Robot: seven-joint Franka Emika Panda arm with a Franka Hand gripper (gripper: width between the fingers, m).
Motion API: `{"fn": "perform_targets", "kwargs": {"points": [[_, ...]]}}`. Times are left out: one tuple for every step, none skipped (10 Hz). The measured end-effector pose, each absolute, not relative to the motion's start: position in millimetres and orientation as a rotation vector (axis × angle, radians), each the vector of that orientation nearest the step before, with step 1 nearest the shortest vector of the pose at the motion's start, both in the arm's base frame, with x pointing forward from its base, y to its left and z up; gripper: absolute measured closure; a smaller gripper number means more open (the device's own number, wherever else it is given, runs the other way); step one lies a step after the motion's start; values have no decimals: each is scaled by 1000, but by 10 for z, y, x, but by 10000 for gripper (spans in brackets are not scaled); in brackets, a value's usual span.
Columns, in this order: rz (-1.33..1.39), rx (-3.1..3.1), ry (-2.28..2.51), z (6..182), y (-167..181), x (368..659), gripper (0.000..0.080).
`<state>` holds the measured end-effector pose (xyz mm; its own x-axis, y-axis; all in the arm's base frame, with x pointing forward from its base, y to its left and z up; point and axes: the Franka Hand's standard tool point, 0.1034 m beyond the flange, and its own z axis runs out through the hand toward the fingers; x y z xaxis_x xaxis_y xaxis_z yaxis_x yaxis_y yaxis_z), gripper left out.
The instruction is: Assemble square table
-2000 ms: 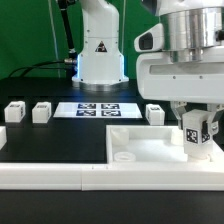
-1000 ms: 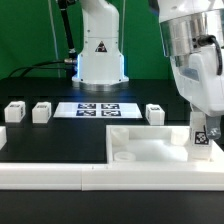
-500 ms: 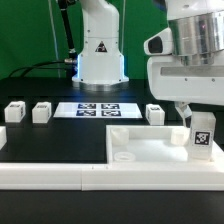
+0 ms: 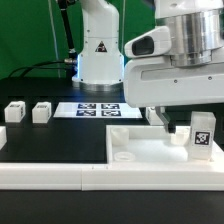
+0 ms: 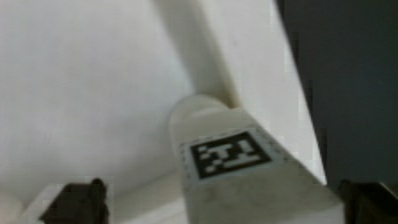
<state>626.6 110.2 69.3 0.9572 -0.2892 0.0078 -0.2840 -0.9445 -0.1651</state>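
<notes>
- We see the gripper with its fingers spread wide, clamped on nothing.
- A leg stands upright just below it; in the wrist view it sits between the two fingers and touches neither.
- That leg rests on a corner of the square slab, which lies beneath the gripper.
- A second leg and a third leg sit well apart from the gripper, on the same slab.
</notes>
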Motion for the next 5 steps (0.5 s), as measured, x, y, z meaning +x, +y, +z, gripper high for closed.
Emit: {"fn": "perform_targets", "kwargs": {"points": [[-72, -2949, 427, 691, 1110, 6291, 150], [-70, -2949, 427, 685, 1110, 6287, 238], [-68, -2945, 446, 683, 1112, 6287, 380], [-53, -2909, 607, 683, 1125, 6285, 509], [-43, -2881, 716, 682, 1122, 6285, 509]]}}
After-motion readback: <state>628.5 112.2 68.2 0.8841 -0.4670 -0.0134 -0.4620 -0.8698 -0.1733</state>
